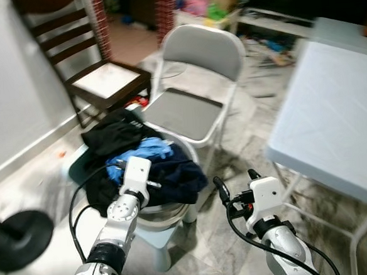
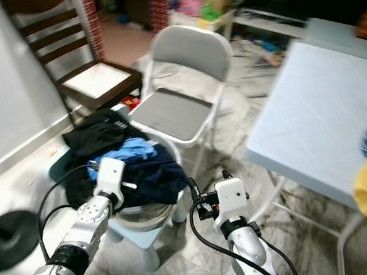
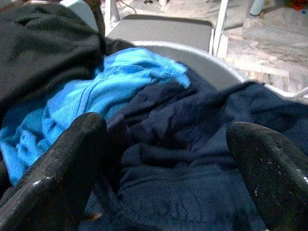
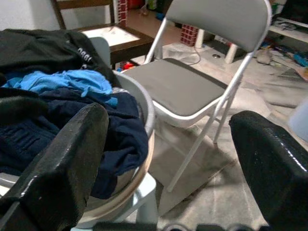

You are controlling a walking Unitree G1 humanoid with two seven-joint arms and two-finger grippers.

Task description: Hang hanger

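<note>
Marble floor (image 1: 234,140) around you; no hanger is visible in the laundry basin (image 4: 139,103). Both jaws spread, left gripper (image 3: 163,159) over soft, limp clothes (image 1: 167,173); expect something light and stiff, so grip its neck.

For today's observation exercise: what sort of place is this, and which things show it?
Probably a lived-in home: a round basin heaped with dark and blue clothes, a grey folding metal chair, and a dark wooden chair on marble-patterned floor.
</note>
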